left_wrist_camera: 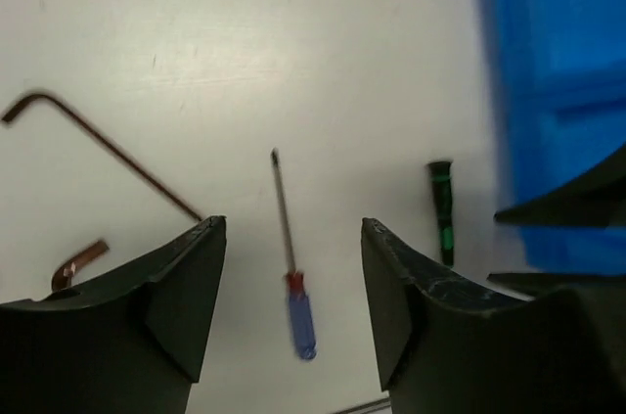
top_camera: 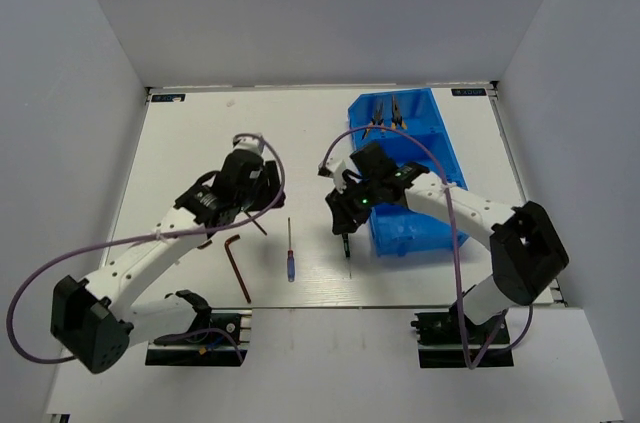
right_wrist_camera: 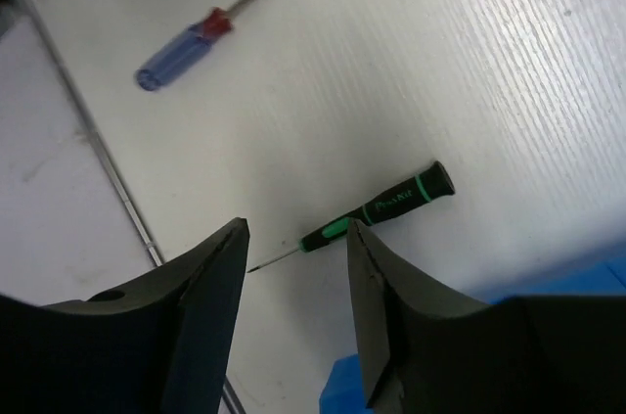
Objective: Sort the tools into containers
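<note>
The blue-red screwdriver lies on the white table, and in the left wrist view the screwdriver shows between the fingers of my left gripper, which hangs open and empty above it. My left gripper is left of the blue bin. The black-green screwdriver lies by the bin's near left corner. My right gripper hovers open over its handle, holding nothing; from above the right gripper hides only the far end of that screwdriver. Two pliers lie in the bin's far compartment. A long hex key rests left of the blue-red screwdriver.
A second hex key lies under my left wrist, and a brown piece shows beside the left finger. The bin's wall fills the right of the left wrist view. The table's near edge rail runs some way to the near side of the right gripper.
</note>
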